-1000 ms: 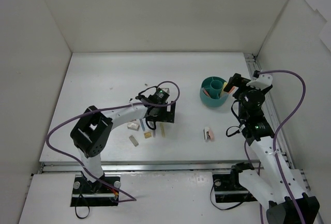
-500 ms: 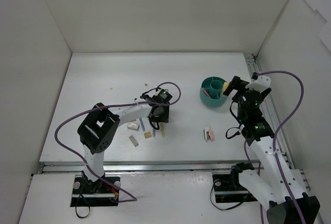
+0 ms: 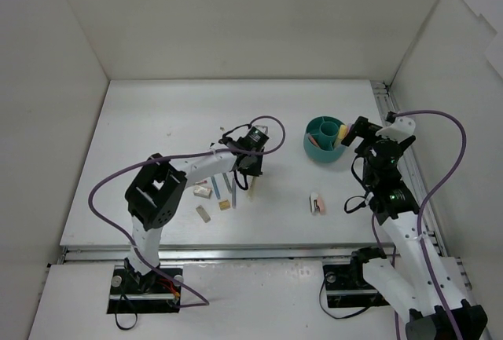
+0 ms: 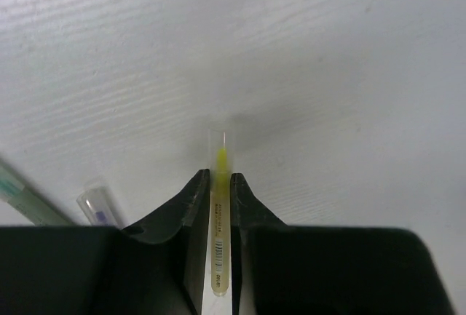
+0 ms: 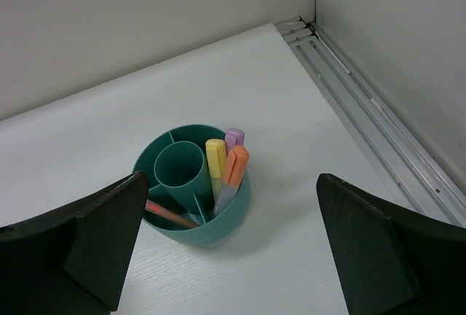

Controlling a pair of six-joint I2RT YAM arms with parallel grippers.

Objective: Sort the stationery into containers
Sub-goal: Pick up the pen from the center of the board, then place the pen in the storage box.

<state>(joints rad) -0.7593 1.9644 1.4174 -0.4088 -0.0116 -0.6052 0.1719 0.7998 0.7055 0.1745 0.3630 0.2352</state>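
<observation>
Left gripper (image 4: 220, 178): closed on a thin yellow marker with a clear cap (image 4: 220, 222), centre of the top view.
Marker: clamped between the jaws, capped tip pointing up-frame over the white desk (image 3: 157, 120); contact with the desk cannot be told.
Nearby: blue pens (image 3: 233, 192) and small tan erasers (image 3: 203, 213) lie lower left of this gripper.
Right gripper (image 3: 355, 131): jaws wide apart, holding nothing, just right of the round teal plastic organiser (image 5: 211, 231).
Organiser: right of centre; yellow, orange and purple markers (image 5: 215, 162) stand in one compartment, a red pen (image 5: 169, 214) leans in another.
</observation>
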